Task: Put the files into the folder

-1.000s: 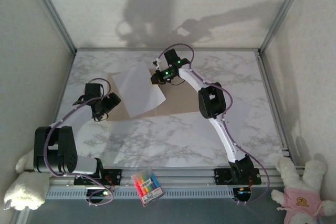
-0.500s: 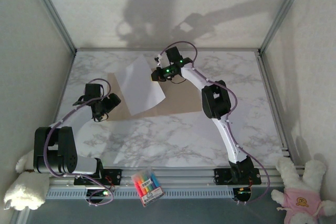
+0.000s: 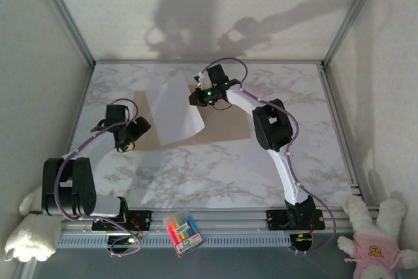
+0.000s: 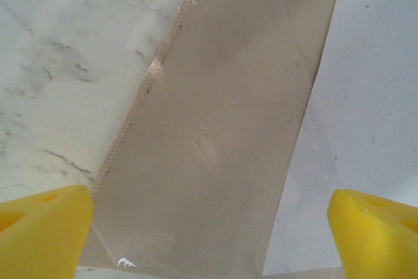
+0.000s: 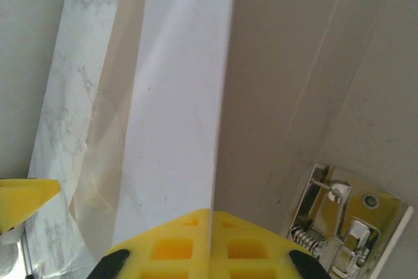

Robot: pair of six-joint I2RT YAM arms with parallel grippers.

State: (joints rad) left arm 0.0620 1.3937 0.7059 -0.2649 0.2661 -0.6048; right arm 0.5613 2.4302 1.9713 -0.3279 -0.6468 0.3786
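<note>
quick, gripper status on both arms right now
left gripper: open, holding nothing
right gripper: shut on the white file sheet

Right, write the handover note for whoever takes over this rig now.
Left end effector: open, empty, hovering above the left part of the folder.
Right end effector: shut on the edge of a white paper sheet.
Folder: lying open on the marble tabletop, with the sheet over its left part.
Done: sheet gripped and brought over the folder.
Left: lay the sheet flat inside, release it, close the folder.
</note>
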